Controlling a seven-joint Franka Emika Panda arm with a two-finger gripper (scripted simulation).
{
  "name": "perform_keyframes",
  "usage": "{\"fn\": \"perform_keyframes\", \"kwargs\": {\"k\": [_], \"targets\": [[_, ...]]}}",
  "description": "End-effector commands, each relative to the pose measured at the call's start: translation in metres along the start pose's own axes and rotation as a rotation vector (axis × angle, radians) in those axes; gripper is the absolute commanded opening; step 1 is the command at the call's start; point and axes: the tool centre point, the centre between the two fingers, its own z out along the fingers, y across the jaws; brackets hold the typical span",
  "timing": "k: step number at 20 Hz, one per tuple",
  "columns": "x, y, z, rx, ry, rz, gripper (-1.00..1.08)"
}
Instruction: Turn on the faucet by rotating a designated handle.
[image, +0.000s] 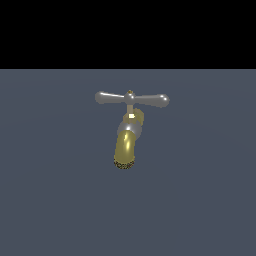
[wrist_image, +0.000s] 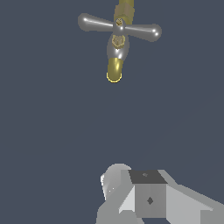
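Observation:
The faucet (image: 125, 146) stands on a flat grey-blue floor in the middle of the exterior view, its brass-yellow spout curving toward the camera below a grey collar. The handle (image: 150, 99) is a silver crossbar with rounded ends lying across the top of the thin stem, a small brass knob at its centre. In the wrist view the faucet (wrist_image: 114, 68) and the handle (wrist_image: 98, 22) appear seen from above, some distance away. The gripper fingers show at the lower edge of the wrist view, and nothing touches the handle.
A blocky grey and white piece of the gripper (wrist_image: 148, 197) fills the lower edge of the wrist view, well apart from the faucet. The floor (image: 55, 190) spreads around the faucet, with black background beyond its far edge.

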Motion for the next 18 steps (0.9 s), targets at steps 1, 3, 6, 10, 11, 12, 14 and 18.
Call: {"fn": "perform_keyframes", "kwargs": {"k": [1,3,6,10,11,12,14,18], "targets": [[0.0000,0.0000,0.0000,0.000,0.000,0.000,-1.00],[0.0001,0.0006,0.0001,-0.004,0.000,0.003,-1.00],[0.0003,0.0038,0.0008,-0.024,-0.002,0.014,-1.00],[-0.0011,0.0077,0.0013,-0.049,-0.004,0.021,-1.00],[-0.0015,0.0079,0.0013,-0.050,-0.004,0.020,-1.00],[-0.0015,0.0078,0.0013,-0.050,-0.004,0.020,-1.00],[-0.0007,0.0073,0.0013,-0.047,-0.003,0.021,-1.00],[0.0046,0.0059,0.0019,-0.035,-0.004,0.038,-1.00]]}}
